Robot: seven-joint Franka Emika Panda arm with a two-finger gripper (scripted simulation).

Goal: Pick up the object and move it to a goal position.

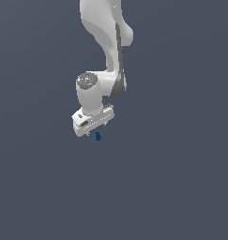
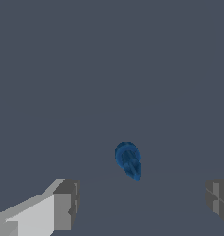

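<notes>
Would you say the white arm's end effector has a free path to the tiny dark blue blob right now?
Probably yes. The end effector is open, its fingers wide apart, and the tiny dark blue blob lies uncovered just beyond them on the plain grey floor.

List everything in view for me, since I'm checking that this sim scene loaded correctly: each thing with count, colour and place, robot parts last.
blob: one, dark blue, tiny and irregular, just below the gripper in the exterior view; in the wrist view it sits ahead of the gap between the two fingers, touching neither.
ground: one, plain dark grey-blue, filling the background of both views.
arm: one, white with grey joints, coming down from the top of the exterior view.
gripper: one, white body, open, over the blob.
fingers: two, grey tips, spread wide apart at the sides of the wrist view.
</notes>
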